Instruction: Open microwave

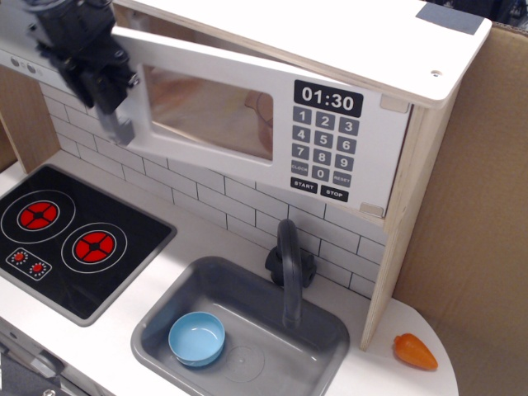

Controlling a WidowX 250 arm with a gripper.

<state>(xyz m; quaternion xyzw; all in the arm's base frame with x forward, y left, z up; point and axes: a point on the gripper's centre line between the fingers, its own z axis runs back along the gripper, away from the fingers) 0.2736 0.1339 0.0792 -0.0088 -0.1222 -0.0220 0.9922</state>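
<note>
Partly hidden, the handle [124, 130] sits gripped in the black gripper [103, 87]; one microwave [272, 124] door [239, 115] stands ajar above the counter's [206, 235] rear edge.

White brick-pattern backsplash [206, 194], pale wooden side panel [404, 223], brown cardboard wall [478, 206] at right, white countertop [206, 243], soft even light

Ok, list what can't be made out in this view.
- hand: blurred and dark over the microwave door's left edge; open or shut unclear.
- handle: hidden behind the hand.
- Microwave interior: window glare hides the contents.
- Stove: cut off at the left edge.
</note>
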